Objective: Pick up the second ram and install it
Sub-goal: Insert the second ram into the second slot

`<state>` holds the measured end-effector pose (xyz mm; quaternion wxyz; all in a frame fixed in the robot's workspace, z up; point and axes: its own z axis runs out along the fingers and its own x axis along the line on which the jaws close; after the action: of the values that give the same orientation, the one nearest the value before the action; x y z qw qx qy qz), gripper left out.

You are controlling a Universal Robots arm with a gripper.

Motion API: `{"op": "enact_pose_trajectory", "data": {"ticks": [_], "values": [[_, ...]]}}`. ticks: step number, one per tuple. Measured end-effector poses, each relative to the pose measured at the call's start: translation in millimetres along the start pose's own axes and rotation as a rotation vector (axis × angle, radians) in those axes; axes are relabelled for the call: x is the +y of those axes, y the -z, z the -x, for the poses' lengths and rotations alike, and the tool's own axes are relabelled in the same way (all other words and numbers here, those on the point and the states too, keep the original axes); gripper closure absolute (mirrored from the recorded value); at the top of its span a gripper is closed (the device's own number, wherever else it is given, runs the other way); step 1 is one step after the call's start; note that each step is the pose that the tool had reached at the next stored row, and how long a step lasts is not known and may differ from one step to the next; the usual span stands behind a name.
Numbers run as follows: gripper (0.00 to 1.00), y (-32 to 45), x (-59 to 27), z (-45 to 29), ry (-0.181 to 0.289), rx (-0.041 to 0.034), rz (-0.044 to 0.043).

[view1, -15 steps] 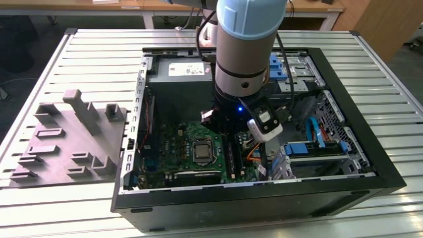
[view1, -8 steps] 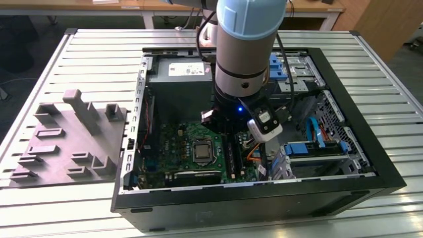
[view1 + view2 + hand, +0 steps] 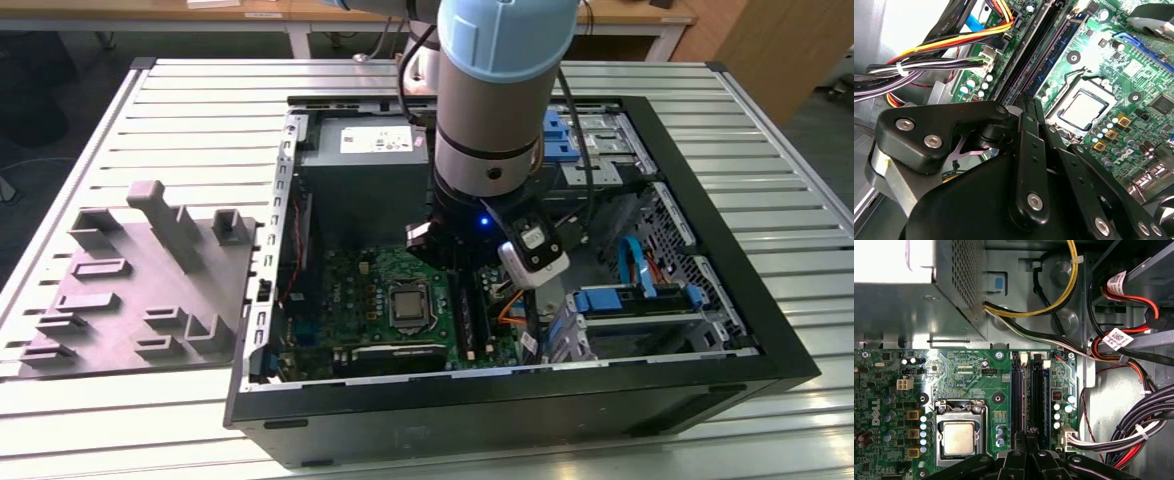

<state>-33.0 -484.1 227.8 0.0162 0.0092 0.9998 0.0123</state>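
Between the closed gripper (image 3: 1026, 440) fingers, the second ram (image 3: 1026, 405), over the slots (image 3: 1030, 395).

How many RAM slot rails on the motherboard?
2 visible in the first wrist view: one black rail nearer the CPU socket, the other beside it, nearer the cable bundle. The gripper covers their near ends; more may be hidden.

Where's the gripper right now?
In the exterior view the gripper is inside the open computer case, over the black memory slots, to the exterior view's right of the processor.
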Motion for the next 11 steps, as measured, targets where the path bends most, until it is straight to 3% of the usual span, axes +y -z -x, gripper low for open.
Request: {"op": "enact_pose_trajectory", "data": {"ticks": [7, 11], "values": [[0.89, -0.2, 0.4, 0.0, 0.000, -0.0001, 0.0001], [0.89, 4.1, 0.5, 0.1, 0.000, 0.0000, -0.0001]]}}
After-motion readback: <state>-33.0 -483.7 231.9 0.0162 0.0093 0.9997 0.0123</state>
